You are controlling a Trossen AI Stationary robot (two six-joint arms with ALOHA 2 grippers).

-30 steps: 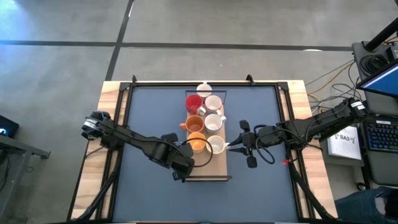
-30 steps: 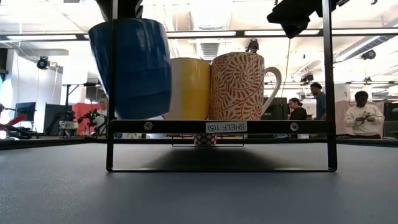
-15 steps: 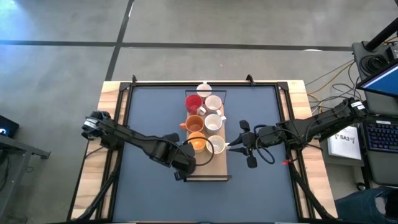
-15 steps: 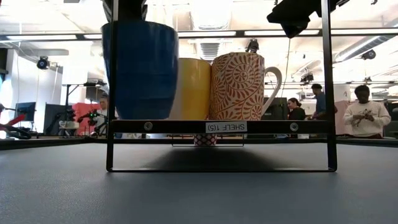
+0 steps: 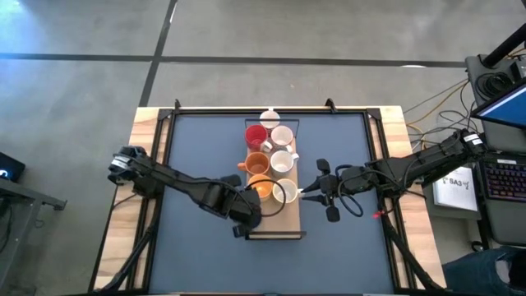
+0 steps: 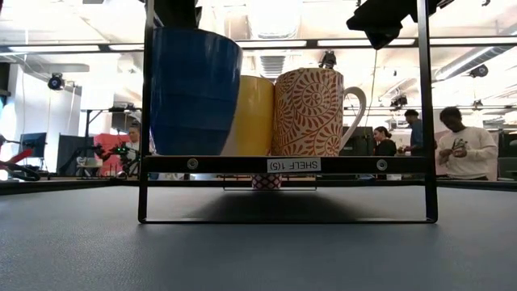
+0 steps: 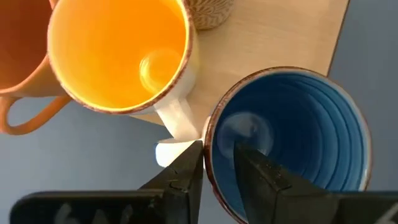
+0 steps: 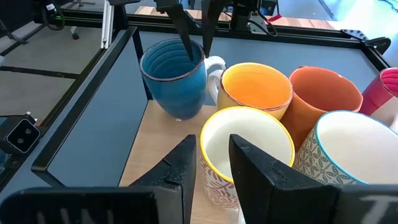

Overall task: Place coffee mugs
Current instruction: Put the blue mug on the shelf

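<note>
Mugs stand crowded on a small wooden shelf [image 5: 289,220] raised on a black frame in the middle of the dark table [image 5: 197,148], two rows running away from its near end. The left gripper [image 7: 217,169] has opened a little at the rim of the blue mug [image 7: 289,140], one finger inside and one outside, at the shelf's near left corner. From the low camera the blue mug [image 6: 194,90] shows at the front edge of the shelf [image 6: 287,164], its base level with the boards, though I cannot tell if it rests there or hangs just above. Beside it is the yellow-orange mug [image 8: 257,90], its white handle [image 7: 177,118] turned toward the blue one, and behind that a plain orange mug [image 8: 323,99] and a red mug [image 8: 387,87]. The right gripper [image 8: 211,163] has its fingers at the handle of the patterned cream mug [image 8: 245,149], which stands at the near right beside the yellow-orange one. More white mugs [image 5: 282,148] fill the right row behind it. A person [image 6: 464,152] stands in the room beyond.
</note>
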